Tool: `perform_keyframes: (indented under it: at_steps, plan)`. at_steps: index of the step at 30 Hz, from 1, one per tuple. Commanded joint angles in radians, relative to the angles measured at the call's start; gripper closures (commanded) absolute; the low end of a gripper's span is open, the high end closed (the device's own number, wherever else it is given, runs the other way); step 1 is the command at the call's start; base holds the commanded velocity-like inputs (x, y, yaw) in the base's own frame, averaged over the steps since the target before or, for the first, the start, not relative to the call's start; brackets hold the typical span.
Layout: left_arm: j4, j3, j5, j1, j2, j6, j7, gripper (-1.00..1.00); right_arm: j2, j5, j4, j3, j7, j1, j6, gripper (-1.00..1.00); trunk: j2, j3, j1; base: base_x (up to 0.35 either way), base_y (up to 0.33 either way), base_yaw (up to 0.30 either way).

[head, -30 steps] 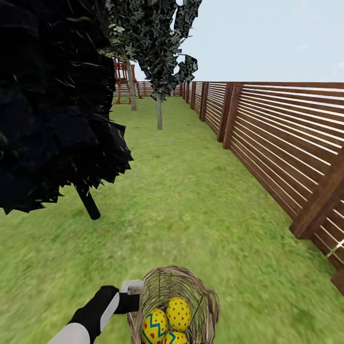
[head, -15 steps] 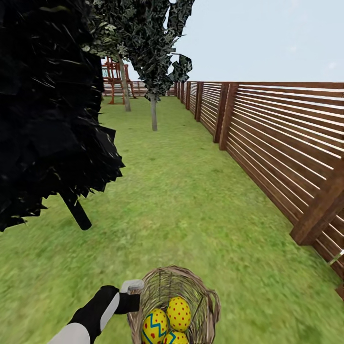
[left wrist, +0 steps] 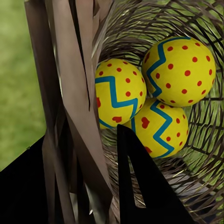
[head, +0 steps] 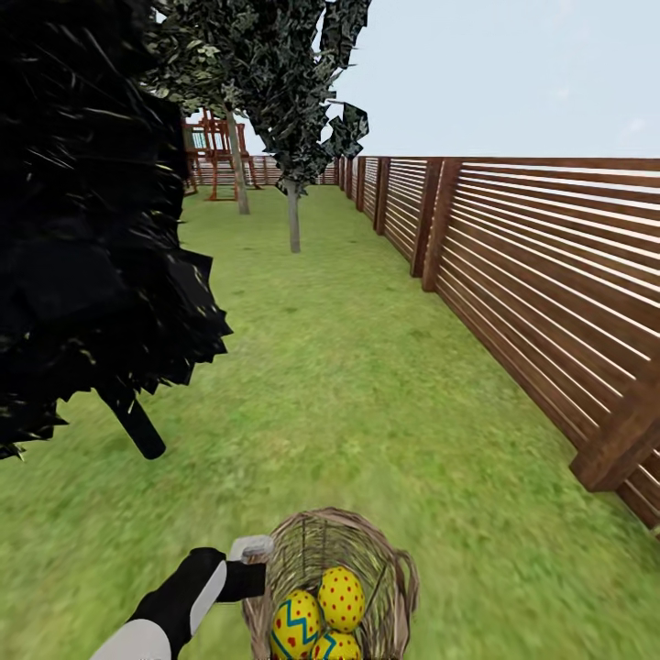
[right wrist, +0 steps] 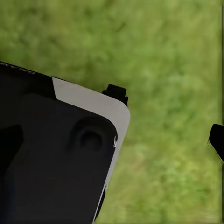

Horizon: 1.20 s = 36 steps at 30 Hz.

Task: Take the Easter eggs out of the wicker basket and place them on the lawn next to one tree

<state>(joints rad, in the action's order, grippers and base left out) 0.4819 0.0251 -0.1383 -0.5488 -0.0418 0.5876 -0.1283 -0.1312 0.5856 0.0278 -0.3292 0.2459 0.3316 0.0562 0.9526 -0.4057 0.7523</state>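
Note:
The wicker basket (head: 316,550) hangs at the head view's lower edge, above the lawn (head: 367,394). Three yellow Easter eggs with red dots and blue zigzags lie inside it: one (head: 341,598), a second (head: 295,623), and a third (head: 335,647). My left gripper (head: 252,564) is shut on the basket's left rim. In the left wrist view its dark fingers (left wrist: 140,186) straddle the wicker rim (left wrist: 77,121), with the eggs (left wrist: 119,91) just beyond. A slim pale-trunked tree (head: 293,215) stands far ahead. In the right wrist view one fingertip (right wrist: 217,140) sits over grass.
A near-black columnar tree (head: 92,229) with a slanted dark trunk (head: 133,422) looms close on the left. A brown slat fence (head: 532,266) runs along the right side. A second pale tree (head: 240,183) and a wooden play set (head: 213,151) stand far back.
The whole head view has shifted: the dark tree slid left and lower, and the fence post at right drew nearer. The basket and left arm hold the same place in the picture.

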Motion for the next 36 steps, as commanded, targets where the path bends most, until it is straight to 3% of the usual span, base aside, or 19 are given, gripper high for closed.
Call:
perform_keyframes:
  at_steps: [1, 36]
  plan:
    - [0.001, 0.000, -0.018, 0.000, 0.000, 0.006, 0.003, 1.00, -0.001, 0.008, 0.003, -0.008, 0.001, 0.001, 0.005, -1.00, 0.001, -0.001, 0.001, 0.319, 0.000, 0.000]
    - [0.005, -0.002, -0.018, 0.000, 0.000, 0.006, 0.003, 1.00, -0.001, 0.008, 0.003, -0.008, 0.001, 0.001, 0.005, -1.00, 0.001, -0.001, 0.001, 0.319, 0.000, 0.000]
